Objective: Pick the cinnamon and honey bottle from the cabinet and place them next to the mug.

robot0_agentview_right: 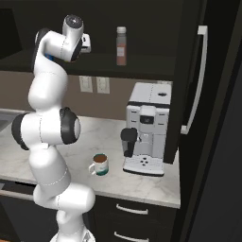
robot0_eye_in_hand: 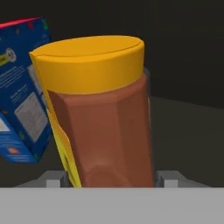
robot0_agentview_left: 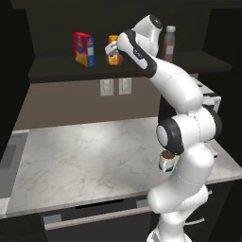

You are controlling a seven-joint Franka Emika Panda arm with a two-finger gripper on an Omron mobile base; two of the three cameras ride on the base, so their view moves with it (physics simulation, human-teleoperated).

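1. Up on the cabinet (robot0_agentview_left: 56,71) shelf, the gripper (robot0_agentview_left: 111,49) is at the honey bottle (robot0_agentview_left: 114,56), reaching in from the right as seen from the left base.
2. Fingers: the hand view shows the two tips (robot0_eye_in_hand: 53,180) on either side of the honey, around the middle of its body. Whether they are pressing on it or merely flanking it cannot be told.
3. Honey: it stands on the shelf board, yellow cap up, amber body, yellowish label along one edge. In the hand view it leans, which may be the camera's own tilt.
4. Box (robot0_agentview_left: 84,48): red and blue, upright on the shelf just left of the honey, apart from it.
5. Cinnamon (robot0_agentview_right: 121,46): upright on the same shelf, pale cap, reddish-brown contents, well to the right of the gripper. From the left base it stands behind the arm's upper joint.
6. Mug (robot0_agentview_right: 99,164): on the marble counter (robot0_agentview_left: 71,160) below, white with dark contents, handle to the left in the right base view.
7. Coffee machine (robot0_agentview_right: 146,127): on the counter just right of the mug, not touching it.
8. Outlets (robot0_agentview_left: 115,86): two plates on the wall under the shelf.
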